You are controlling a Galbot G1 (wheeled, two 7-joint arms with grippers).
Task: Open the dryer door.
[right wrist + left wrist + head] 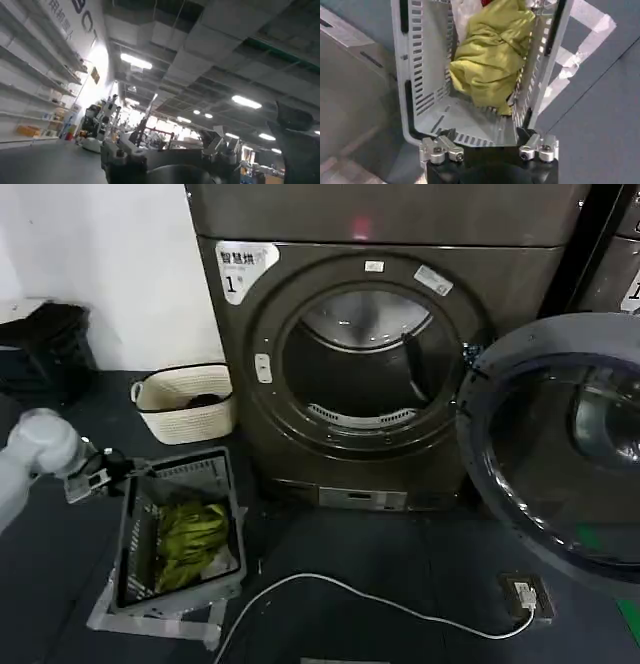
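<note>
1. Head view: the dryer door (555, 444), a large round porthole, stands swung fully open at the right of the machine, its dark grey plastic inner face and tinted glass centre turned out toward the room. The disc stands upright on its edge, hinged beside the right rim of the opening. The dryer (380, 354) is a bronze-grey metal cabinet bearing a "1" sticker at its upper left; its circular mouth shows a smooth steel drum (365, 359) with a slotted grille along the lower rim.

2. Same view, on the floor (400, 584), dark and matte: a grey slotted plastic crate (130, 524) holds crumpled yellow-green cloth (190, 539). Behind it sits a cream oval basket (185, 409). A white cable (370, 594) curves to a small socket box (527, 596). The left end effector (100, 474) hangs just beside the crate's far-left corner, on a white rounded arm.

3. Left wrist view: the left end effector (489, 150) hovers at the crate's (420, 100) end wall, its metal-tipped fingers (440, 150) spread wide and holding nothing. The cloth (495, 55) lies bunched in soft folds against the ribbed walls.

4. Right wrist view: the right end effector (170, 165) points up toward a ceiling of ducts and strip lights; whether it is wide or narrow cannot be told.
</note>
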